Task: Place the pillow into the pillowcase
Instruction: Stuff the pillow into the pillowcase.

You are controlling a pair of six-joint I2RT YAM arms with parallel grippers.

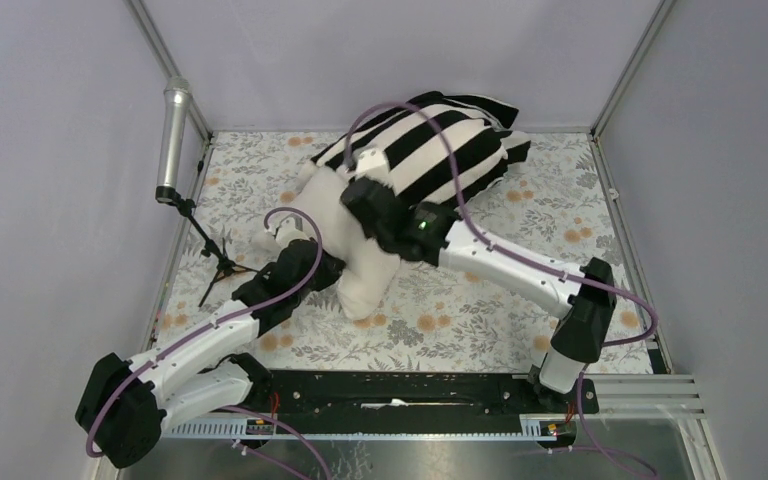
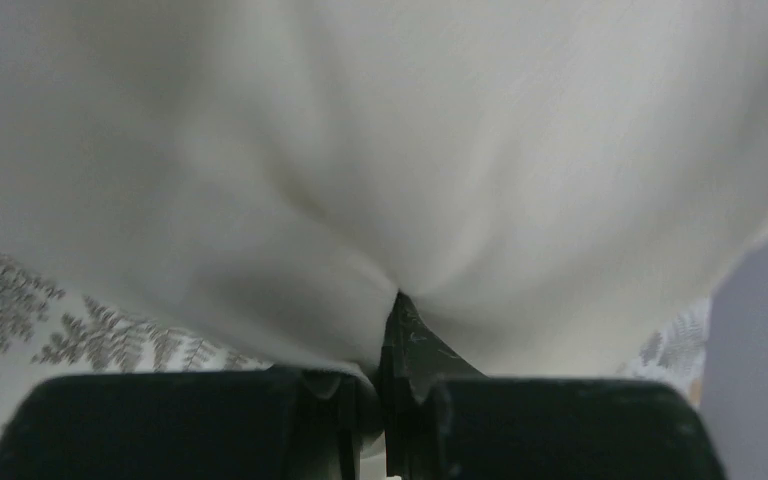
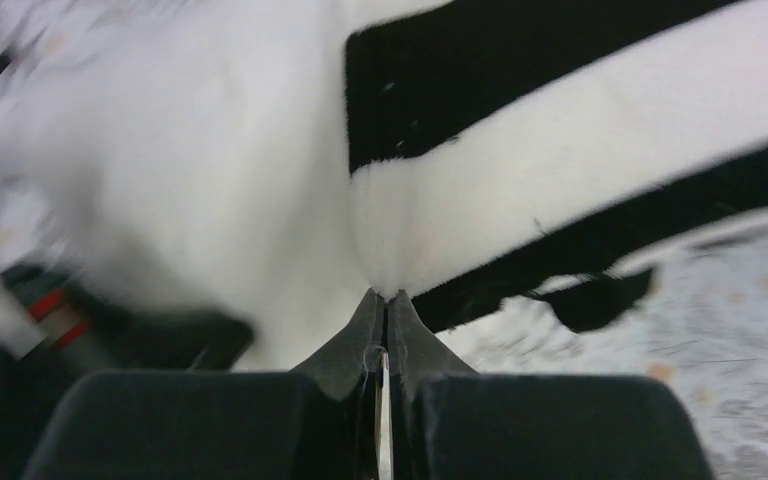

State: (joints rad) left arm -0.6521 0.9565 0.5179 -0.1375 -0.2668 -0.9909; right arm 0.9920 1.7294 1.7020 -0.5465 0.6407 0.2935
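The cream pillow (image 1: 365,272) lies on the floral table cover, its far half inside the black-and-white striped pillowcase (image 1: 440,145). Its near end sticks out bare. My left gripper (image 1: 315,255) is shut on a fold of the pillow (image 2: 410,130) at its near left side; in the left wrist view, cream cloth is bunched between the closed jaws of this gripper (image 2: 392,310). My right gripper (image 1: 362,195) sits at the pillowcase's open edge. In the right wrist view this gripper (image 3: 387,297) pinches the hem of the pillowcase (image 3: 560,150) on a white stripe, beside the pillow (image 3: 210,180).
A silver microphone (image 1: 173,125) on a black tripod (image 1: 215,265) stands at the table's left edge, close to the left arm. Metal frame posts (image 1: 625,75) and grey walls enclose the back and sides. The floral table cover (image 1: 560,200) extends to the right of the pillowcase.
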